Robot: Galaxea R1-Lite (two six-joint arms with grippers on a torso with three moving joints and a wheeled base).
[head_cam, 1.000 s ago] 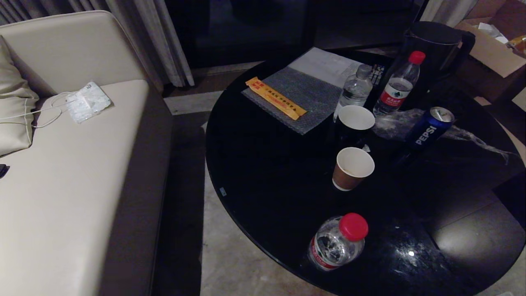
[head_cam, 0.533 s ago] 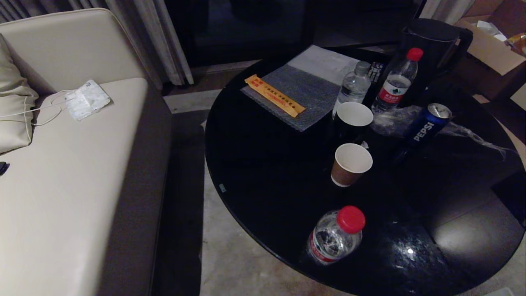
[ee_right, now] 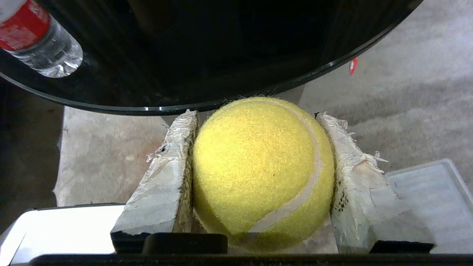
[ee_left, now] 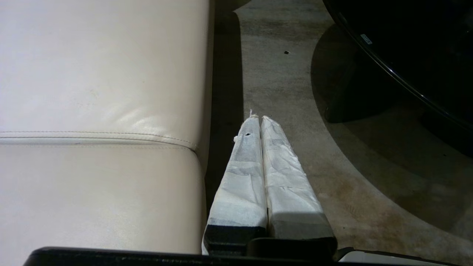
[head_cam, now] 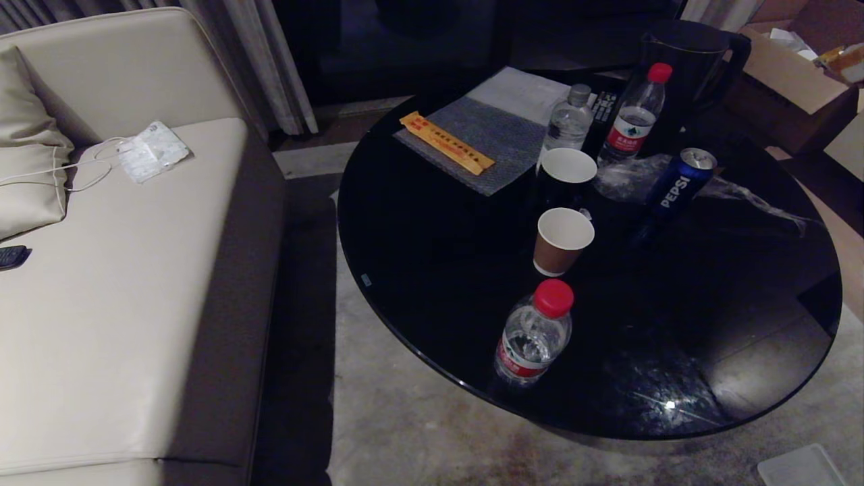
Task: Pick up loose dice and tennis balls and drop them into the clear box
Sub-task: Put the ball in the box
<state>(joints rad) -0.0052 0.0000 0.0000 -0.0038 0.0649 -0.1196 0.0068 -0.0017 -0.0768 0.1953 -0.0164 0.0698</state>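
Note:
In the right wrist view a fuzzy yellow-green tennis ball (ee_right: 258, 170) sits between the two white-wrapped fingers of my right gripper (ee_right: 255, 113), which is shut on it just off the near rim of the black round table (ee_right: 207, 51). A corner of the clear box (ee_right: 428, 192) lies on the floor beside that gripper, and it also shows at the lower right of the head view as the clear box (head_cam: 800, 466). My left gripper (ee_left: 257, 119) is shut and empty, low between the sofa and the table. No dice are in view. Neither arm shows in the head view.
The table (head_cam: 439, 283) carries a red-capped water bottle (head_cam: 533, 334) near its front edge, two paper cups (head_cam: 562, 239), a Pepsi can (head_cam: 678, 182), more bottles and a kettle (head_cam: 695, 61). A cream sofa (head_cam: 121, 283) stands at the left. Carpet runs between the two.
The whole head view has shifted: the table and its things have slid up and left, so the camera has moved. The clear box's corner has come into view at lower right.

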